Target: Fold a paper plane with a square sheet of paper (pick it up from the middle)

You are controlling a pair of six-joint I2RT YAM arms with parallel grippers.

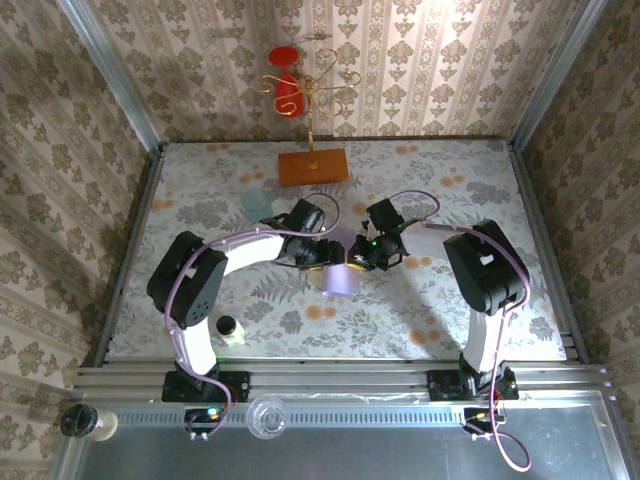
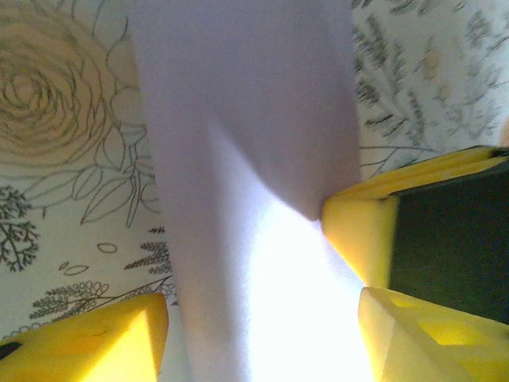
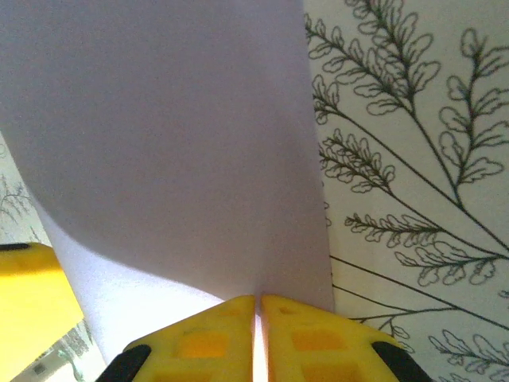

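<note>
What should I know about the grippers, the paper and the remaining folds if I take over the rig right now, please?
Right gripper: shut on the square sheet of paper.
Left gripper: open, with one finger on each side of the sheet, not pinching it.
Sheet: between the two grippers near the middle of the table, bowed in a soft curve. I see no sharp crease.
Done: the sheet is gripped and appears partly raised.
Left: every fold. Nothing resembles a plane yet.
</note>
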